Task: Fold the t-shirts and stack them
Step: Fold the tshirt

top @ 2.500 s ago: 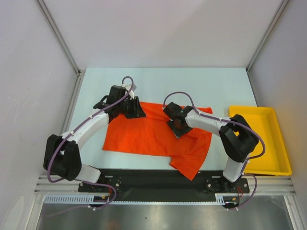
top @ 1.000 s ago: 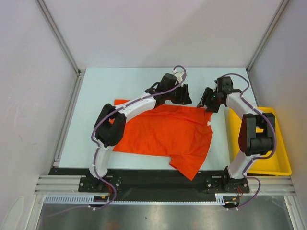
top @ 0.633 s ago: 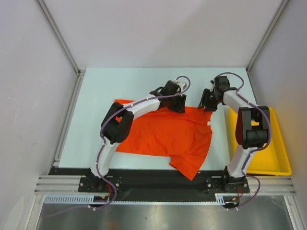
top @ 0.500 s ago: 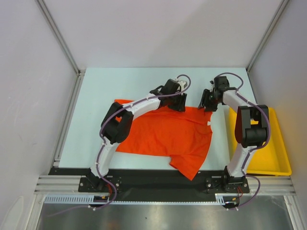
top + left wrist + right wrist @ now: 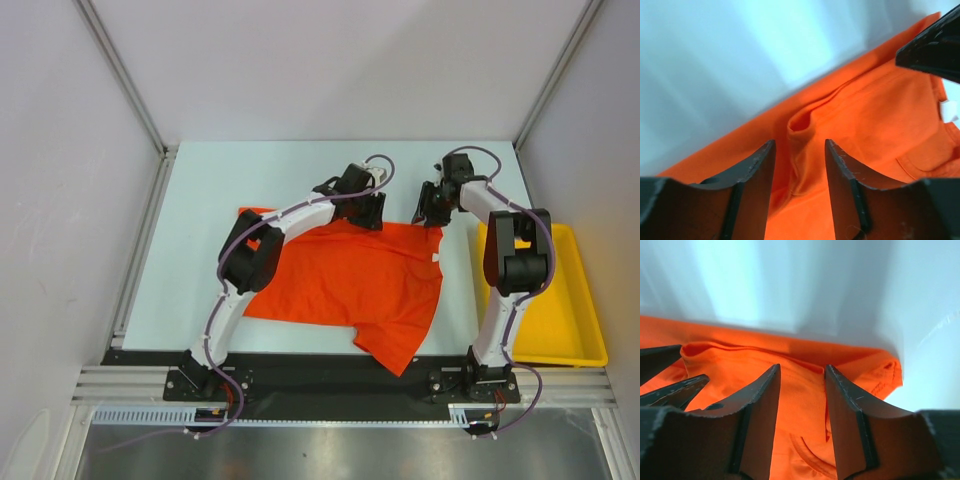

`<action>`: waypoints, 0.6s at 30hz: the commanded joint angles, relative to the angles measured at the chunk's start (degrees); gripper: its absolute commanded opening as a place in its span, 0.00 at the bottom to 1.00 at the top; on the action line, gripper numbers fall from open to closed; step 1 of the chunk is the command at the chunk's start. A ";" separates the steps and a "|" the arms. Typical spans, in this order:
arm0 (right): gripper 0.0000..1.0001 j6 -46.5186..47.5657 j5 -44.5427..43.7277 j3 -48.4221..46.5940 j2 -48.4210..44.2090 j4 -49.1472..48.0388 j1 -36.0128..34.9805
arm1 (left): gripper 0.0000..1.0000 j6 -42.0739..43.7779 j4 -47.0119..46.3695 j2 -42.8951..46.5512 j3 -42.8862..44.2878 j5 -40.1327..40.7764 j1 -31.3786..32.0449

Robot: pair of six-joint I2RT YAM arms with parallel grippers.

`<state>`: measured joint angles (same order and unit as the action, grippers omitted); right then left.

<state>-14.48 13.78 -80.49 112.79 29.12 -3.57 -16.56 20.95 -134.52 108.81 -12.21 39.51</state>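
Note:
One orange-red t-shirt (image 5: 345,280) lies spread on the pale table, one part hanging toward the near edge. My left gripper (image 5: 372,212) is low at the shirt's far edge, near its middle. In the left wrist view its jaws (image 5: 799,150) stand open around a raised fold of cloth (image 5: 800,125). My right gripper (image 5: 428,212) is at the shirt's far right corner. In the right wrist view its jaws (image 5: 802,375) stand open over the orange cloth (image 5: 800,410), with the hemmed corner (image 5: 887,372) to the right.
A yellow plastic tray (image 5: 545,295) stands at the table's right side. Grey walls with metal rails close the table on the left, back and right. The black base rail (image 5: 320,385) runs along the near edge.
Both arms have swung from the shirt's middle and left to its far edge. The shirt's far right part has stayed in place. In the last half second both grippers moved a little.

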 commanded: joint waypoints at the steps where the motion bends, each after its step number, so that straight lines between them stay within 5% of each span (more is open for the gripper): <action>1: 0.45 0.77 -0.42 -3.97 1.90 1.19 -0.47 | 0.49 -0.49 0.32 -1.79 4.03 -1.68 -0.48; 11: 0.37 0.15 -0.07 -3.01 0.85 1.20 -0.73 | 0.42 -1.81 -0.82 -2.77 5.00 -4.58 -1.27; 18: 0.47 1.65 -2.27 -1.60 -0.20 2.08 -0.65 | 0.42 -2.60 -1.61 -3.29 5.36 -6.34 -1.36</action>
<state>-14.06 12.84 -82.26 114.37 30.22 -4.01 -18.09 21.10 -137.40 111.35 -16.58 38.48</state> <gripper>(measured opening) 0.464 0.426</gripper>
